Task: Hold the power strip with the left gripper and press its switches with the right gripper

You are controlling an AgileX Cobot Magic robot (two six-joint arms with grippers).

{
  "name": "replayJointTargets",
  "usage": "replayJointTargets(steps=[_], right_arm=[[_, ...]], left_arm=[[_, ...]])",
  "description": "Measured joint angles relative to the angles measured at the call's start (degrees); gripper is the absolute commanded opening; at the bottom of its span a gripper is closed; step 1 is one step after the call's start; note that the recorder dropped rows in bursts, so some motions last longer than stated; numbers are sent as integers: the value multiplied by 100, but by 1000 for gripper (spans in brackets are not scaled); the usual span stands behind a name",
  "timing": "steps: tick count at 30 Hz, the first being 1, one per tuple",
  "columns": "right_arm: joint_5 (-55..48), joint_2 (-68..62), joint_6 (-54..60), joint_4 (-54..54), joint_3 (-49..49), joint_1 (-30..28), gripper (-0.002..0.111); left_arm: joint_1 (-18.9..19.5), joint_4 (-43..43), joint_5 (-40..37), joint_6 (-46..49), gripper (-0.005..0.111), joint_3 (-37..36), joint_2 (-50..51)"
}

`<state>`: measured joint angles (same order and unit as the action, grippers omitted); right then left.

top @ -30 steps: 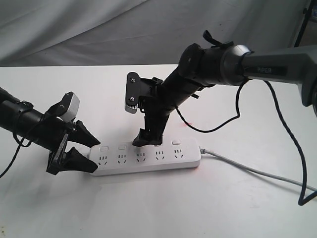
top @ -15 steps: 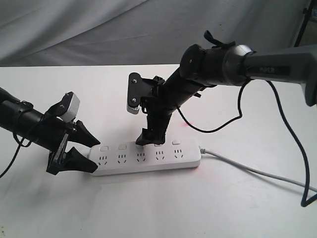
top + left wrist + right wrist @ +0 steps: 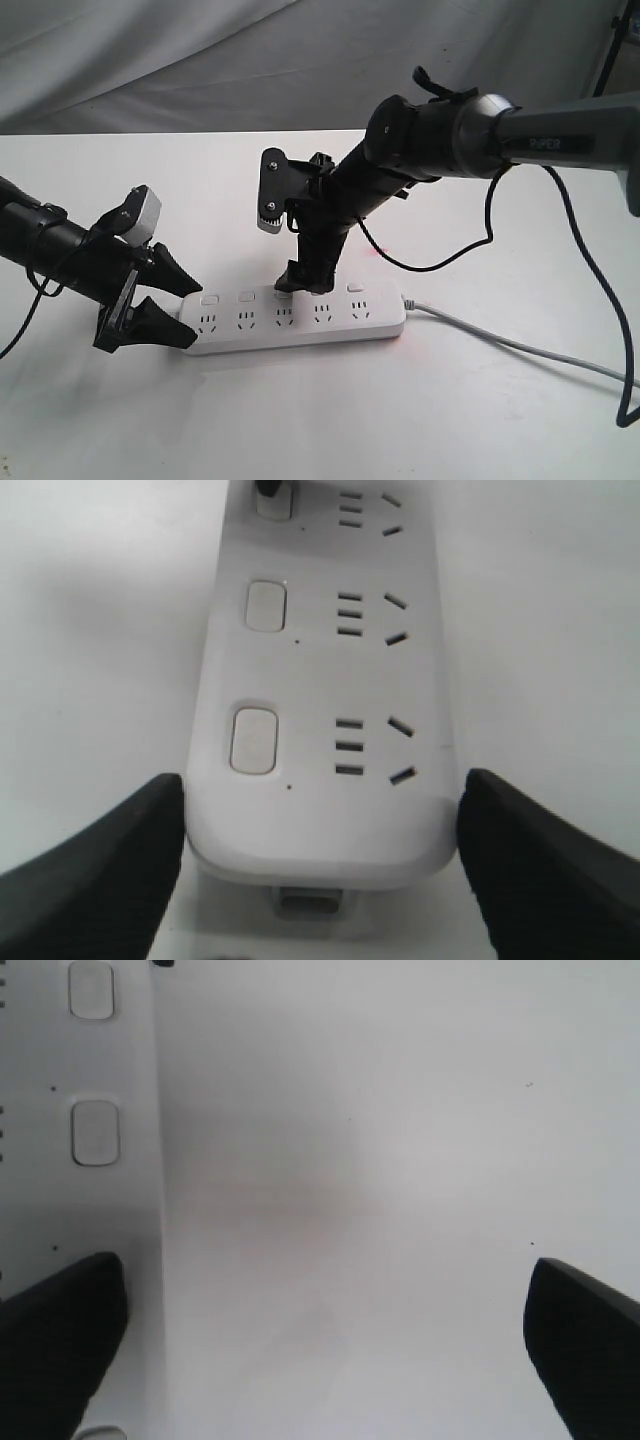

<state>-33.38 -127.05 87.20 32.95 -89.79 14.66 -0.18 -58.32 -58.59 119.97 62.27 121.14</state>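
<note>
The white power strip (image 3: 300, 336) lies flat on the white table, sockets up. My left gripper (image 3: 190, 315) is shut on its left end, one black wedge finger pressed against each long side (image 3: 322, 792). The switches (image 3: 245, 296) run along the far edge; three show in the left wrist view (image 3: 265, 606). My right gripper (image 3: 303, 281) points down over the middle with its fingers wide apart. One fingertip (image 3: 70, 1320) rests on the third switch from the left; the other hangs over bare table beyond the strip (image 3: 40, 1160).
The strip's grey-white cord (image 3: 500, 340) trails right across the table (image 3: 300, 420). A black cable (image 3: 590, 290) loops down from the right arm. A grey cloth (image 3: 200, 60) hangs behind the table's far edge.
My right gripper and its wrist have shifted slightly to the right above the switch row. The left gripper and the power strip have not moved.
</note>
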Motion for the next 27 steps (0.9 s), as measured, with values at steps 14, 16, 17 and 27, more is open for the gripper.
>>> replayJointTargets(steps=[14,16,17,27], right_arm=[[23,-57,-180,-170,0,63,105],[42,-18,-180,-121,0,63,105],[47,-7,-180,-100,0,63,105],[129,258,-85,163,81,63,105]], left_arm=[[0,0,0,0,48,0,0],[0,0,0,0,48,0,0],[0,0,0,0,48,0,0],[0,0,0,0,48,0,0]])
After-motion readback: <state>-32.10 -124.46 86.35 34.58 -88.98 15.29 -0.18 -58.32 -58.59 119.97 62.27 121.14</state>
